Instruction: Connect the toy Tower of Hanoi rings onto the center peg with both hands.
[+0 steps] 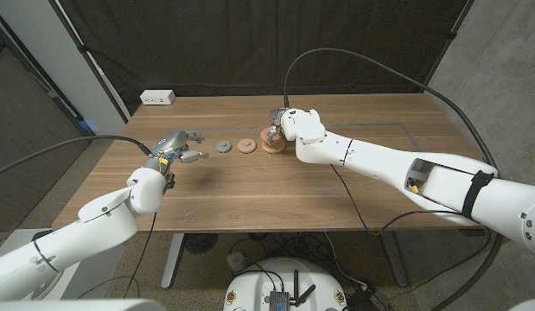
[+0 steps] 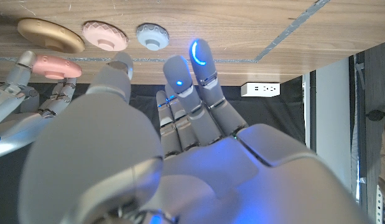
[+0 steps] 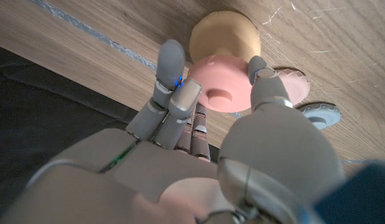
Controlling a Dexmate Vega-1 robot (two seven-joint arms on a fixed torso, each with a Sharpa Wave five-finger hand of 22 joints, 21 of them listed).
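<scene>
A tan disc (image 1: 272, 147) lies on the table just right of centre. My right hand (image 1: 284, 126) pinches a salmon-pink ring (image 1: 270, 134) between thumb and fingers, a little above that disc. The pink ring (image 3: 220, 84) shows a round knob in its middle and hangs in front of the tan disc (image 3: 224, 36). A paler pink scalloped ring (image 1: 246, 146) and a small grey ring (image 1: 224, 147) lie in a row to the disc's left. My left hand (image 1: 176, 149) hovers left of the grey ring with its fingers apart, holding nothing.
A white power strip (image 1: 156, 98) sits at the table's far left corner. A cable runs from the right arm over the table's far side. Dark curtains hang behind the table.
</scene>
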